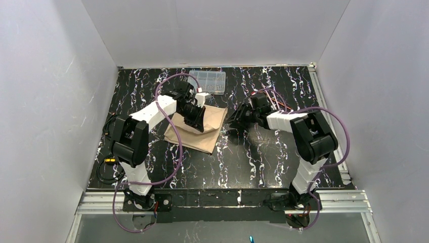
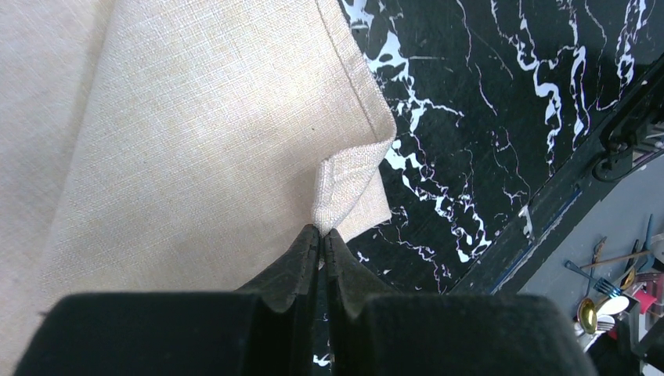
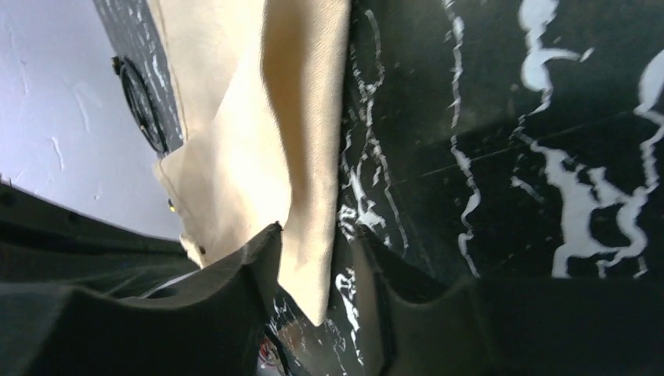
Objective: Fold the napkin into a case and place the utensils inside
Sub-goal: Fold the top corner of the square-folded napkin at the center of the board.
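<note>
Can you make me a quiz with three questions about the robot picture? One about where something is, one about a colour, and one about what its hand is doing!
1. Where is the clear box?
A) on the napkin
B) beside the arm bases
C) at the far edge of the table, beyond the napkin

2. What colour is the napkin?
A) blue
B) beige
C) red

3. What are the left jaws doing?
A) pinching a napkin corner, shut
B) hanging wide open in the air
C) holding a fork

Answers:
1 C: the top view shows the box by the back wall, past the napkin.
2 B: the cloth looks pale tan in every view.
3 A: the left wrist view shows the jaws closed together on a folded-up corner.
</note>
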